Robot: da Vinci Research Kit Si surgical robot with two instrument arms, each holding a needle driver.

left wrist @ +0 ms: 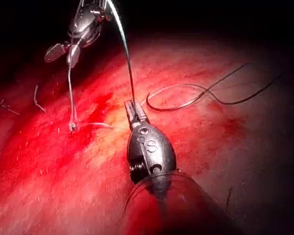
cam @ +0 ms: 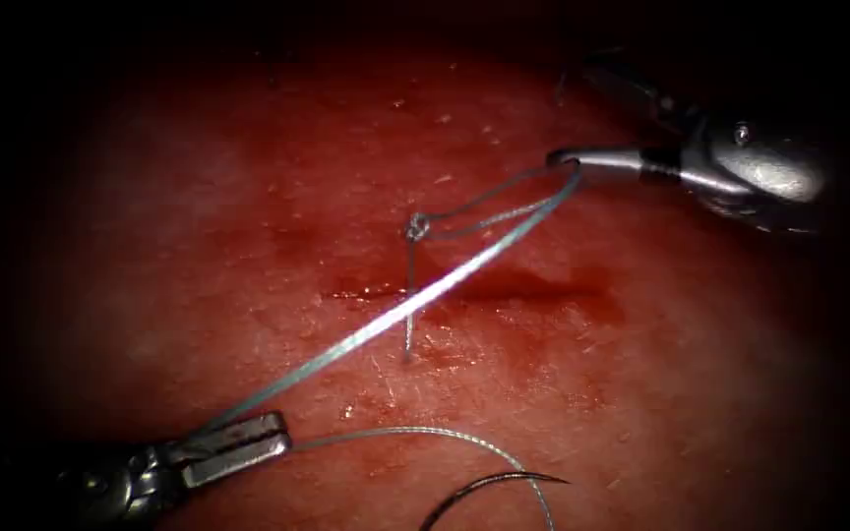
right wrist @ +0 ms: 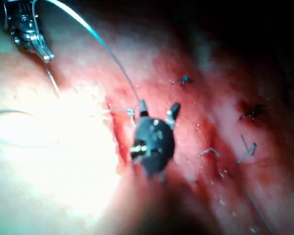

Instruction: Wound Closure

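Endoscope view: at 7 o'clock the left tool has its jaws pinched on the thread, which runs taut toward 2 o'clock. A knot sits just above the cut in the tissue, with a strand crossing the cut. The needle lies free on the tissue at 6 o'clock, held by neither tool. At 2 o'clock the right tool has the thread looped around one jaw; its jaws stand spread in the right wrist view.
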